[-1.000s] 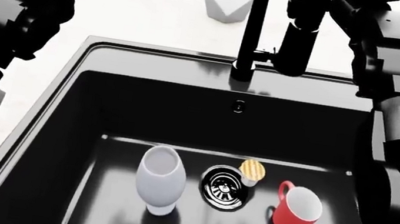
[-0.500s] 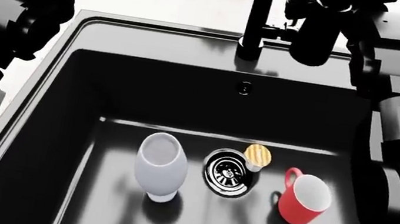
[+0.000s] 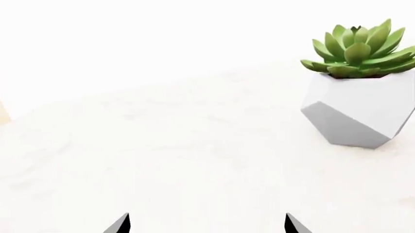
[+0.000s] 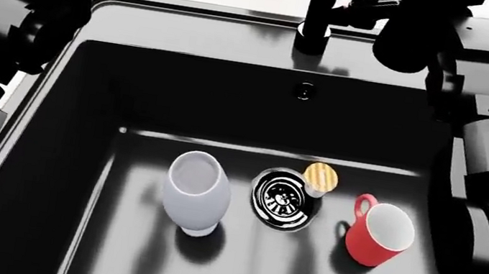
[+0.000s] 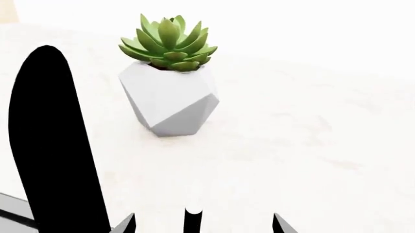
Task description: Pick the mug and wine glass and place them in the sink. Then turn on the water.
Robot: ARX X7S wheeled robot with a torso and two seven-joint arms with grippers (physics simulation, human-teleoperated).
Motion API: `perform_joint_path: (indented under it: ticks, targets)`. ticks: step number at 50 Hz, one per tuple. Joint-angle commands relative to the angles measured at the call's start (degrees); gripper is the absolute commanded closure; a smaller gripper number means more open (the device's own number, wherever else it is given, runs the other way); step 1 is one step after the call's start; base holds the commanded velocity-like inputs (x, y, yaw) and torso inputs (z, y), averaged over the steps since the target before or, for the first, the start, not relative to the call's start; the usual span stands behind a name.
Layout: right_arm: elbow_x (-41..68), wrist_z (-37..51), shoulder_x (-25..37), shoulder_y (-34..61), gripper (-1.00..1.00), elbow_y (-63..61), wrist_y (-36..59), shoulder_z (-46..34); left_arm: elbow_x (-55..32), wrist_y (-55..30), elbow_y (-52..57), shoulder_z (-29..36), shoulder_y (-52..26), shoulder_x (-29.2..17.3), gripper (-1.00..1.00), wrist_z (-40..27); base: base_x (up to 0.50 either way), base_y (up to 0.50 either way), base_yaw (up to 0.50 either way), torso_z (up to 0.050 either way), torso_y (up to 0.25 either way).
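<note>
The black sink (image 4: pixel 82 120) holds the pale grey wine glass (image 4: pixel 195 191), upright left of the chrome drain (image 4: pixel 284 200). The red mug (image 4: pixel 377 235) stands right of the drain. The black faucet (image 4: pixel 320 10) rises at the sink's back rim and also shows in the right wrist view (image 5: pixel 55 141). No water stream shows. My right gripper (image 5: pixel 203 225) is open, with the faucet's thin black lever (image 5: pixel 192 221) between its fingertips. My left gripper (image 3: pixel 206 225) is open and empty over the white countertop. Both grippers are beyond the head view's top edge.
A white faceted pot with a green succulent (image 3: pixel 356 107) stands on the marble counter behind the faucet, also in the right wrist view (image 5: pixel 172 104). A small round yellow object (image 4: pixel 320 177) lies by the drain. My arms flank the sink on both sides.
The head view has shifted so the sink sits higher in frame and the plant pot has left it. My right forearm has stayed nearly in place in the head view. Mug and glass stay put.
</note>
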Motion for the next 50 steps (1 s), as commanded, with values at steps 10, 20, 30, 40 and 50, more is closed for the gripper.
perform_joint_path:
  ticks: [10,20,30,40,50]
  targets:
    - [0.06,1.76,0.42,-0.88,-1.00,-0.02,1.33,0.51,0.08,0.38,-0.76,-0.39,-0.31,0.29,-1.00,-0.07,0.00,0.00,0.00,0.000,0.000]
    - [0.12,3.50,0.87,-0.74,-1.00,-0.01,2.32,1.19,0.13,0.54,-0.78,-0.50,-0.32,0.34,-1.00,-0.12,0.00,0.00,0.00,0.000,0.000]
    - [0.08,4.24,1.18,-1.02,-1.00,-0.01,2.30,1.58,0.22,0.63,-0.74,-0.52,-0.32,0.33,-1.00,-0.11,0.00,0.00,0.00,0.000,0.000]
    - [0.05,5.03,2.05,-1.56,-1.00,-0.01,2.13,2.09,0.37,0.62,-0.80,-0.47,-0.29,0.31,-1.00,-0.11,0.00,0.00,0.00,0.000,0.000]
    - [-0.06,5.42,3.29,-1.18,-1.00,-0.01,2.45,2.32,0.60,0.85,-0.89,-0.42,-0.33,0.38,-1.00,-0.06,0.00,0.00,0.00,0.000,0.000]
